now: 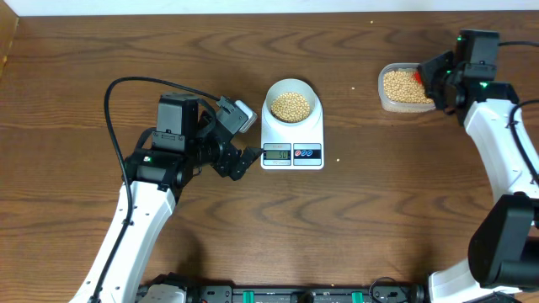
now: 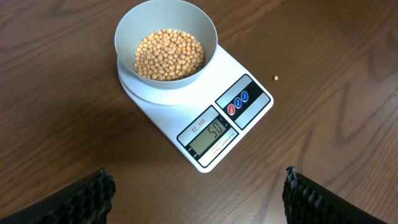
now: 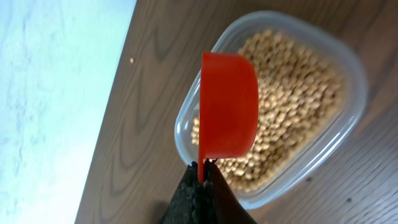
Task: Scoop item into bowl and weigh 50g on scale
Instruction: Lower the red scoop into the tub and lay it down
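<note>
While left jaws gape before the scale (image 2: pixel 186 107) reading 50, right jaws grip a scoop (image 3: pixel 229 106) overhead barely shows.

The bowl (image 2: pixel 143 25) is sitting on the scale (image 1: pixel 308 135), at its 12 o'clock end, beans (image 2: pixel 169 55) lying in it. The tub (image 3: pixel 349 102) is standing well apart at the scale's 2 o'clock, the scoop (image 3: pixel 229 106) hanging over its beans. The left gripper (image 2: pixel 198 186) is hovering near the scale's 8 o'clock corner; 1 stray bean (image 2: pixel 275 78) is lying at 4 o'clock.
</note>
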### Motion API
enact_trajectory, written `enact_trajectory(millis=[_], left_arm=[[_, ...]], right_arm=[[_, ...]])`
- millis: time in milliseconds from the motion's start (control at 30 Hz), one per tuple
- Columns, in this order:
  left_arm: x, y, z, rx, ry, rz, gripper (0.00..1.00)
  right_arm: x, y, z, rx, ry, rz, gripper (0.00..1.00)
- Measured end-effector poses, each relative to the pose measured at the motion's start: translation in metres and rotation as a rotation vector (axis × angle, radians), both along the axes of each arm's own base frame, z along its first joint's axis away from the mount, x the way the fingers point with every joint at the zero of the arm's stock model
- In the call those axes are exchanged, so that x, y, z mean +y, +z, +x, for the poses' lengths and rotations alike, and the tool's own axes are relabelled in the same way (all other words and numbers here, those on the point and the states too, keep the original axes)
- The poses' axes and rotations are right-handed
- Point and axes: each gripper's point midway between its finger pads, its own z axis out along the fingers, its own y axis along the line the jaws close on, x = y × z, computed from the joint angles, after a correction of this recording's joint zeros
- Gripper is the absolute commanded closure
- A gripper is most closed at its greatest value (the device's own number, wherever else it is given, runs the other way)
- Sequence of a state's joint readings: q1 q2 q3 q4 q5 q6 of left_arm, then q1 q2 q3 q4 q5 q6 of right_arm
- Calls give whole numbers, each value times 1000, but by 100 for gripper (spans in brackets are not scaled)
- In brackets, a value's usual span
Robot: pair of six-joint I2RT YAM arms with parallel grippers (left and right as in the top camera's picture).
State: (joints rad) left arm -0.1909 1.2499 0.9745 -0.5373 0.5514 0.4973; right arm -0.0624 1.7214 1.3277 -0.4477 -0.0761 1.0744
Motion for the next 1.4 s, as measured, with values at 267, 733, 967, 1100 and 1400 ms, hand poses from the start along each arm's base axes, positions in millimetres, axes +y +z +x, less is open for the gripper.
enact_trajectory(millis=[267, 733, 967, 1100, 1400], left_arm=[[0, 0, 0, 0, 0, 0, 11], [0, 0, 0, 0, 0, 0, 11], [0, 0, 0, 0, 0, 0, 11], [0, 0, 0, 0, 0, 0, 11], [0, 0, 0, 0, 0, 0, 11]], right_arm=[[14, -9, 5, 10, -4, 10, 98], [15, -14, 0, 38, -20, -14, 83], [14, -14, -1, 42, -26, -16, 63], [13, -14, -1, 42, -10, -33, 29], [16, -18, -6, 64, 49, -76, 15]])
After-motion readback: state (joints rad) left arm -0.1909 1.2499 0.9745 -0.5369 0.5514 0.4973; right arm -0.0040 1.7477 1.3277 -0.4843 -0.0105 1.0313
